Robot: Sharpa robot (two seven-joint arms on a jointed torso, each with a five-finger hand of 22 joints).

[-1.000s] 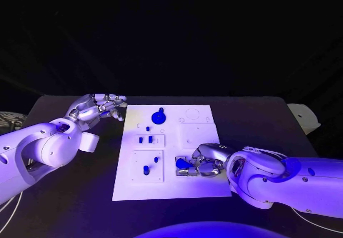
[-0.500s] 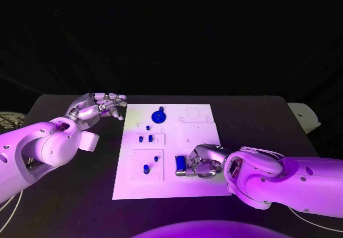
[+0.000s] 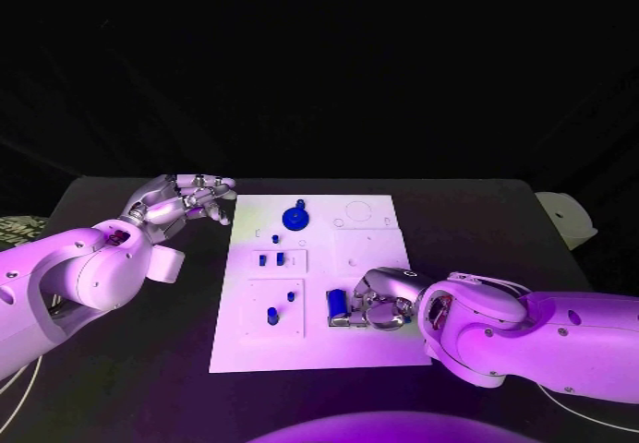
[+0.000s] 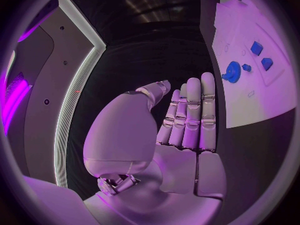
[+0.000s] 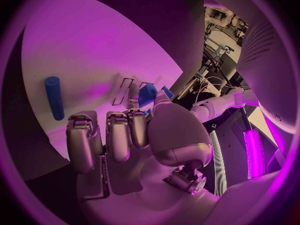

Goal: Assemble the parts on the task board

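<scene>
Task board: a white plate being kept at the middle of the black table, with a round blue gear lying at its 12 o'clock end and small blue pegs standing toward 8 o'clock. Right hand: being held above the board at 5 o'clock, fingers curled around a blue block that is being pinched. Left hand: being held off the board at 10 o'clock, fingers pressed together, nothing being held.

No readable text, label or number on anything in view.
</scene>
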